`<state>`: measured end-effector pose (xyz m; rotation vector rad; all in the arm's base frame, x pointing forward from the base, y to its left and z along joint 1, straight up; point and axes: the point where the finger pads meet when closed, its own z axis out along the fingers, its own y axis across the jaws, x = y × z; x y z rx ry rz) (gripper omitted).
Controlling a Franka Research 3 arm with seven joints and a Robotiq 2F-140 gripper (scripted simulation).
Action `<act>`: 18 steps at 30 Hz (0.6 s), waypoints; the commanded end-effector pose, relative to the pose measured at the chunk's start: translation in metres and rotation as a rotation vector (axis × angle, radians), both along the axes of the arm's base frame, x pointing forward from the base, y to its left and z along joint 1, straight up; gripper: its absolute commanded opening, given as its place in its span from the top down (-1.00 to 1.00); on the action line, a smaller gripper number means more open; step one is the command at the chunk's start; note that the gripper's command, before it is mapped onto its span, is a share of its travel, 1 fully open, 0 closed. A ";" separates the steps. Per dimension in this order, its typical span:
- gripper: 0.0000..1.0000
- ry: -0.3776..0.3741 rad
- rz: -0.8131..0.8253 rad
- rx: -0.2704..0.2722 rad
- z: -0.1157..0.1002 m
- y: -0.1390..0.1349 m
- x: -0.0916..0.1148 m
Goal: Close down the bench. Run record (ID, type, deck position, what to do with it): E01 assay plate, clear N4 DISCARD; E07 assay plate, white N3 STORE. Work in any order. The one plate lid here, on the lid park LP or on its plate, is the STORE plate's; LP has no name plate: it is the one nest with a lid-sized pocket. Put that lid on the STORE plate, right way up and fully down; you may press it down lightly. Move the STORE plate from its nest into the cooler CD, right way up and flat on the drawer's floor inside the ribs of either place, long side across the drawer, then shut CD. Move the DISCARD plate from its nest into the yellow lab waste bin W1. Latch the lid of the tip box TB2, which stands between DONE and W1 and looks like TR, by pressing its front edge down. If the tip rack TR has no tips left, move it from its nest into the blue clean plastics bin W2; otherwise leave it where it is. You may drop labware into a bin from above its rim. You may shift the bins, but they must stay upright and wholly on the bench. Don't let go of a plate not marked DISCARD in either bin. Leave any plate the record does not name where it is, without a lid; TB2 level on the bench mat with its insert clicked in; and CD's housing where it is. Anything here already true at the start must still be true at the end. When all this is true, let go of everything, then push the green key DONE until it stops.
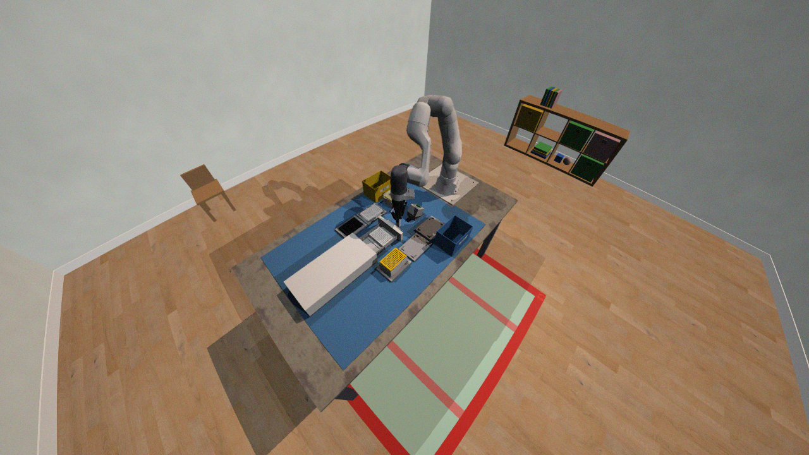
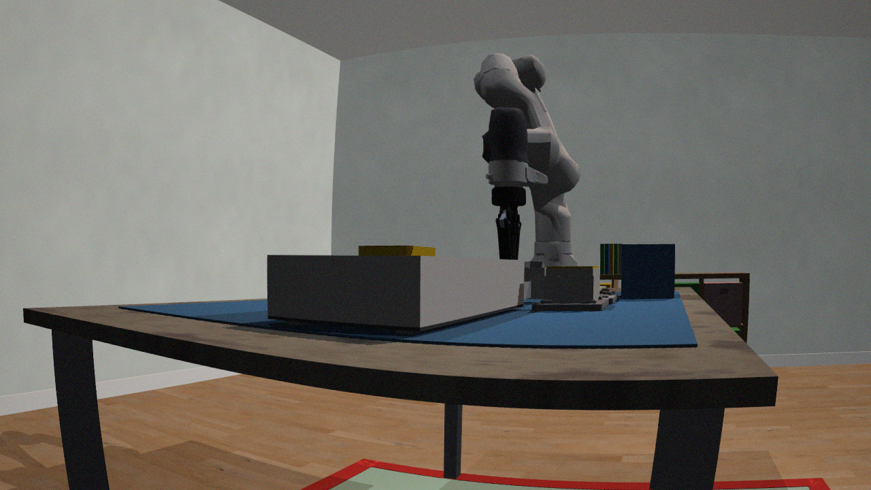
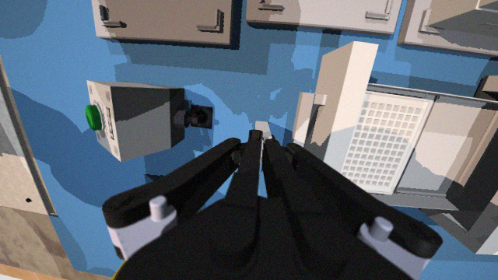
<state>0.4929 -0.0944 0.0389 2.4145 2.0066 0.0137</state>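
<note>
Blue mat [image 3: 58,50] carries the open cooler drawer [image 3: 420,128] holding a white plate [image 3: 383,141]; fingers pressed together, empty.

The closed hand [image 2: 509,246] hangs just behind the grey cooler [image 2: 389,289].

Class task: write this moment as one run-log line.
gripper: shut, empty | position: low beside open cooler drawer | white plate: in drawer | DONE key: untouched

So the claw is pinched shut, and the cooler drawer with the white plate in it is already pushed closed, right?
Not quite. The claw is pinched shut, but the cooler drawer stands open: the wrist view shows the white plate lying exposed inside it.
</note>
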 end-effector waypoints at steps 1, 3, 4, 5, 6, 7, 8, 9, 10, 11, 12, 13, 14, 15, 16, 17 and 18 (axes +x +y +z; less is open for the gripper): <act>1.00 0.000 -0.006 -0.001 0.000 -0.001 0.004; 1.00 0.000 -0.006 -0.001 0.000 -0.001 0.006; 1.00 0.000 -0.006 -0.001 0.000 -0.001 0.006; 1.00 0.000 -0.006 -0.001 0.000 -0.001 0.007; 1.00 0.000 -0.006 -0.001 0.000 -0.001 0.008; 1.00 0.000 -0.006 -0.001 0.000 -0.002 0.010; 1.00 0.000 -0.006 -0.001 0.000 -0.002 0.011; 1.00 0.000 -0.006 -0.001 0.000 -0.002 0.012; 1.00 0.000 -0.006 -0.001 0.000 -0.002 0.014; 1.00 0.000 -0.006 -0.001 0.000 -0.003 0.015; 1.00 0.000 -0.006 -0.001 0.000 -0.003 0.016; 1.00 0.000 -0.006 -0.001 0.000 -0.003 0.018; 1.00 0.000 -0.006 -0.001 0.000 -0.003 0.019; 1.00 0.000 -0.006 -0.001 0.000 -0.004 0.020; 1.00 0.000 -0.006 -0.001 0.000 -0.004 0.021; 1.00 0.000 -0.006 -0.001 0.000 -0.004 0.023; 1.00 0.000 -0.006 -0.001 0.000 -0.004 0.024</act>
